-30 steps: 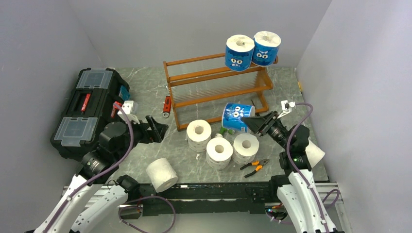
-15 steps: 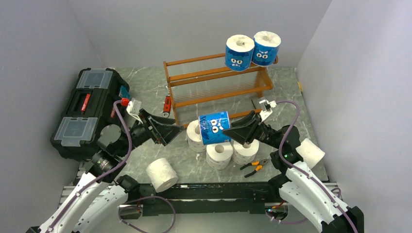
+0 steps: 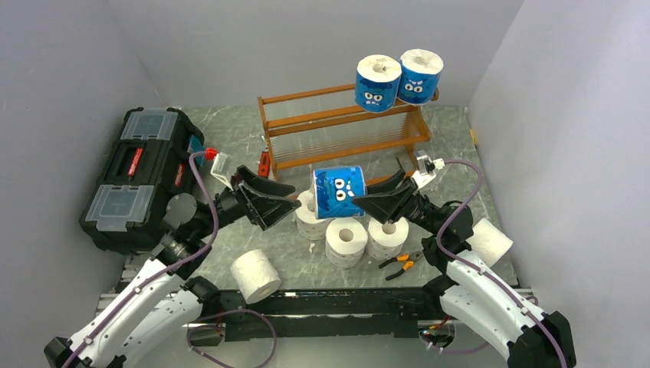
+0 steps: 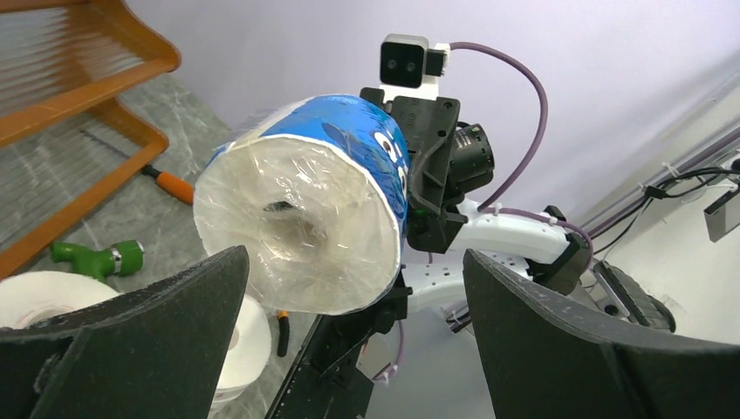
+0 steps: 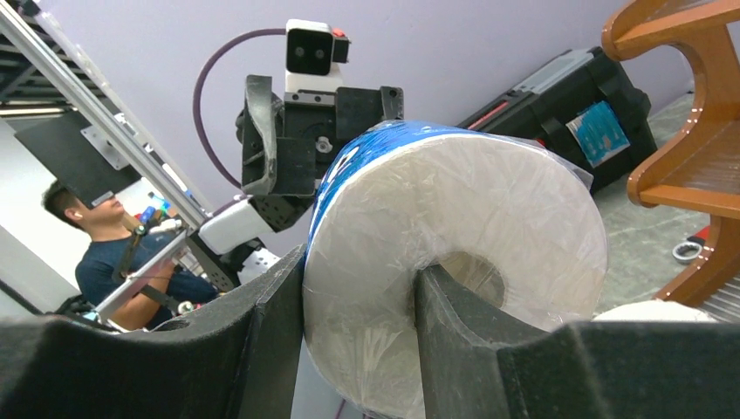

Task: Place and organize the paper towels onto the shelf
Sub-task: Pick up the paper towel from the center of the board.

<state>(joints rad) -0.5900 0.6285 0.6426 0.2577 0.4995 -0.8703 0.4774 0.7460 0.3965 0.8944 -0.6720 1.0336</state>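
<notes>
My right gripper is shut on a blue-wrapped paper towel roll, one finger in its core, holding it in the air in front of the orange-brown shelf. The roll fills the right wrist view. My left gripper is open, its fingers just left of the roll's flat end, which shows in the left wrist view. Two blue rolls sit on the shelf's top tier at the right. Three plain white rolls stand on the table below.
A black toolbox stands at the left. One white roll lies near the front edge, another at the right. Orange-handled pliers lie by the white rolls. A red-handled tool lies left of the shelf.
My right gripper carried the blue roll left and up from beside the shelf's foot. My left gripper rose and reached right, towards the roll.
</notes>
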